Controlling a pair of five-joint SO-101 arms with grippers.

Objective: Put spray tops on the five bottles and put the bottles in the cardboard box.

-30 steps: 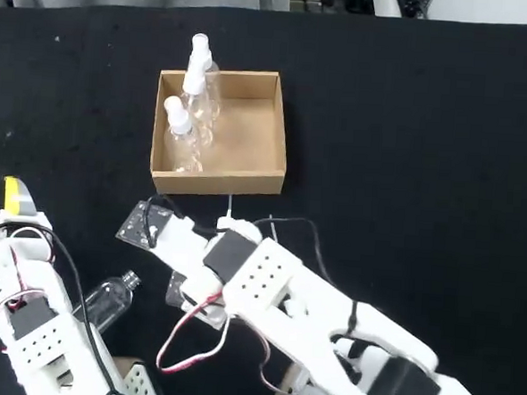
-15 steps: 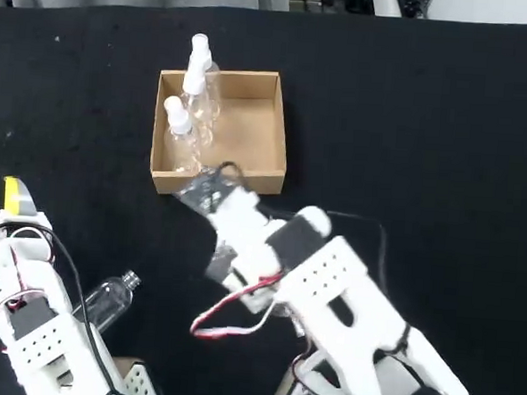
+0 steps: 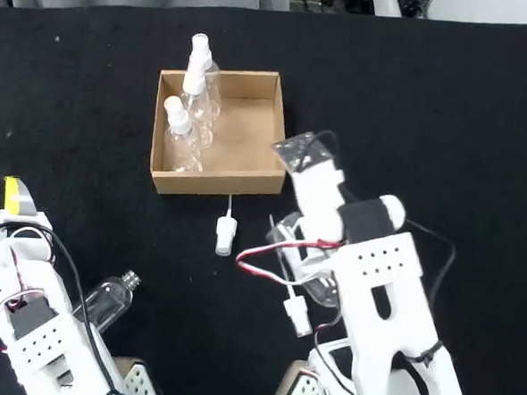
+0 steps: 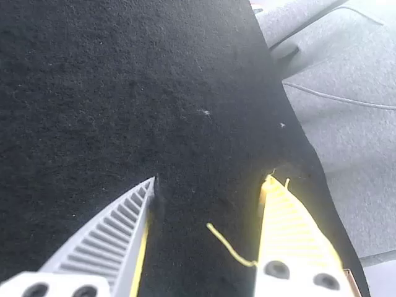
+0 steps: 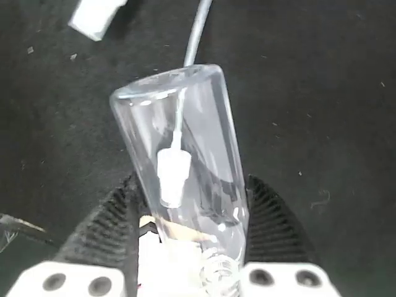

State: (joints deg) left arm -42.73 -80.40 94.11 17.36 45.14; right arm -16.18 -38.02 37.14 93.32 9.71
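Note:
My right gripper [image 5: 192,204] is shut on a clear bottle [image 5: 182,154], base pointing away from the wrist, with a dip tube visible through it. From above, this bottle [image 3: 310,279] hangs under the right arm, a loose white spray top [image 3: 296,318] on the cloth beneath it. Another loose spray top [image 3: 225,235] lies in front of the cardboard box [image 3: 269,175]; its tube [image 5: 198,28] also shows. Three topped bottles [image 3: 190,112] stand in the box's left part. A topless bottle [image 3: 110,298] lies beside the left arm. My left gripper [image 4: 207,204] is open over bare cloth.
Black cloth covers the table. In the left wrist view the table's edge [image 4: 297,142] runs close by, with grey fabric beyond. The box's right half [image 3: 250,129] holds nothing. The arms' bases stand at the near edge.
The right arm has swung from the near left toward the right, carrying the bottle, and now sits beside the box's right front corner. The loose spray tops are uncovered. The left arm stayed still.

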